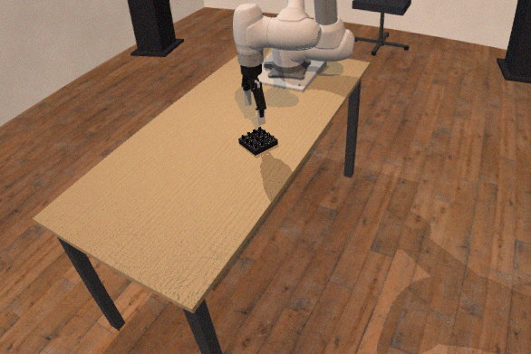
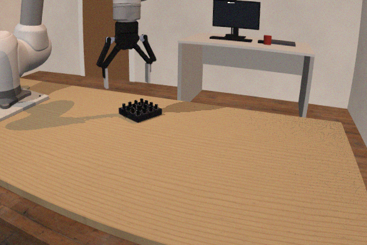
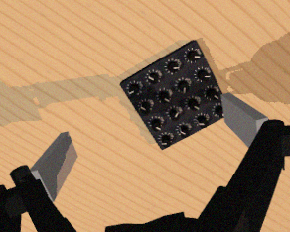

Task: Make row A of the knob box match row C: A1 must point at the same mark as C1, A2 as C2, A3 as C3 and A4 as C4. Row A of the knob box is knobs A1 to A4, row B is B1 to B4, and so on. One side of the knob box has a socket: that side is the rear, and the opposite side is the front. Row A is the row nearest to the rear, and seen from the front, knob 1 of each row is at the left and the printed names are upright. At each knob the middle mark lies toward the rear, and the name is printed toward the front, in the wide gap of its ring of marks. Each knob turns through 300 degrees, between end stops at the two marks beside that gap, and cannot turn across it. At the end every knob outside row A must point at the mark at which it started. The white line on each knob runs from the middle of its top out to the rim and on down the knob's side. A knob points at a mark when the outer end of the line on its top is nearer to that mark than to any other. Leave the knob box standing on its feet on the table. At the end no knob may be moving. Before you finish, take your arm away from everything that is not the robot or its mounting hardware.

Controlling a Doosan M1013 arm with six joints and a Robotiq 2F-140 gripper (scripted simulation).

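The black knob box (image 1: 247, 148) (image 2: 129, 115) (image 3: 169, 80) stands flat on the table. Its top carries several rows of black knobs with white lines and rings of marks. In the wrist view it appears turned at a slant. The printed names and socket are not readable or visible there, so I cannot tell which row is A. My gripper (image 1: 255, 113) (image 2: 127, 84) (image 3: 146, 127) is wide open and empty. It hangs above the table, higher than the knobs, toward the arm-base side of the box. In the wrist view the right fingertip overlaps the box's right edge beside a knob.
The wooden table (image 1: 149, 182) (image 2: 219, 163) bears the arm's base plate (image 1: 290, 84) at its far end. Arm shadows fall beside the box. A desk (image 2: 247, 44) with a monitor (image 2: 236, 14) and red cup (image 2: 267, 39) stands beyond the table. An office chair (image 1: 382, 1) stands behind.
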